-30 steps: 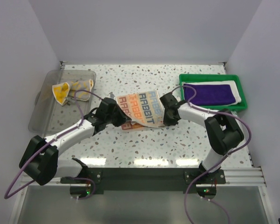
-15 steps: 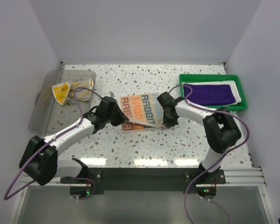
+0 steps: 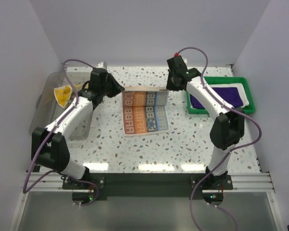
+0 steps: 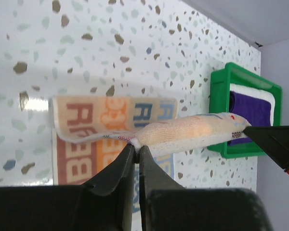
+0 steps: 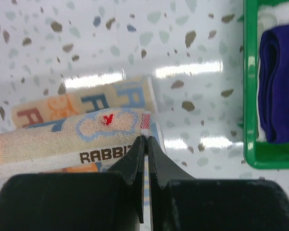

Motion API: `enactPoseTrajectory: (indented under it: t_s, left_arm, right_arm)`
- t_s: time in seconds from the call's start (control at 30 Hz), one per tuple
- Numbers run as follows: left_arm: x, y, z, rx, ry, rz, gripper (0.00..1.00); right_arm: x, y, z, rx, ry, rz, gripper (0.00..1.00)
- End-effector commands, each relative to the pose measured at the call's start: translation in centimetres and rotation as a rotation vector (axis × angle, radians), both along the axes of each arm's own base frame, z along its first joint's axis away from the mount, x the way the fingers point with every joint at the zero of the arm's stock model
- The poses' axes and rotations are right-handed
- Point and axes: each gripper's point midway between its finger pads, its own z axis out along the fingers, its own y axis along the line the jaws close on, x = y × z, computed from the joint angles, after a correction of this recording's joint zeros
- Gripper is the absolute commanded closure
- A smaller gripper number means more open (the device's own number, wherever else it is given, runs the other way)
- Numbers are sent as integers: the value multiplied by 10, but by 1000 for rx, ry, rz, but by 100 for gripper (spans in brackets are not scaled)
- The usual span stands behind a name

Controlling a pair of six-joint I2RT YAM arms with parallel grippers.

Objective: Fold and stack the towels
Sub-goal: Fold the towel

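Observation:
The lettered towel (image 3: 144, 115) lies spread on the table's middle, its far edge lifted and stretched between both grippers. My left gripper (image 3: 119, 90) is shut on the far left corner; in its wrist view the jaws (image 4: 136, 144) pinch the pale cloth (image 4: 192, 132). At the far right corner, my right gripper (image 3: 168, 88) is shut as well; its wrist view shows the jaws (image 5: 145, 137) clamping the towel (image 5: 62, 139) by the "RABBIT" print. The purple towel (image 3: 219, 96) lies folded on the white towel (image 3: 244, 88) in the green tray (image 3: 231, 111).
A clear plastic bin (image 3: 48, 89) at the far left holds a yellow patterned cloth (image 3: 62, 95). The green tray (image 4: 220, 120) sits close to the right of the held towel edge. White walls close off the back and both sides.
Both arms have swung from the table's middle to the far side, carrying the towel's edge up and back. The towel now lies unfolded lengthwise. My right gripper closed on its corner.

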Motion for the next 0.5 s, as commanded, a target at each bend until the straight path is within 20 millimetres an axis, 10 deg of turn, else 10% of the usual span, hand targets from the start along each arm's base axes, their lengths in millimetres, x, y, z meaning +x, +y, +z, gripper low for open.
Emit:
enactPoseTrajectory:
  t_s: [0.0,0.23,0.47]
  left_arm:
    - [48,13,38,76,-155,-17,100]
    - [122,20,68,65,-253,-43,100]
    - [135,22,49,71,-258,-86,100]
  right_arm:
    - [52,-10,22,0,-124,-16,100]
    - [124,0,59,96,-323,-15,100]
    - [146,13,66,121,-392,51,100]
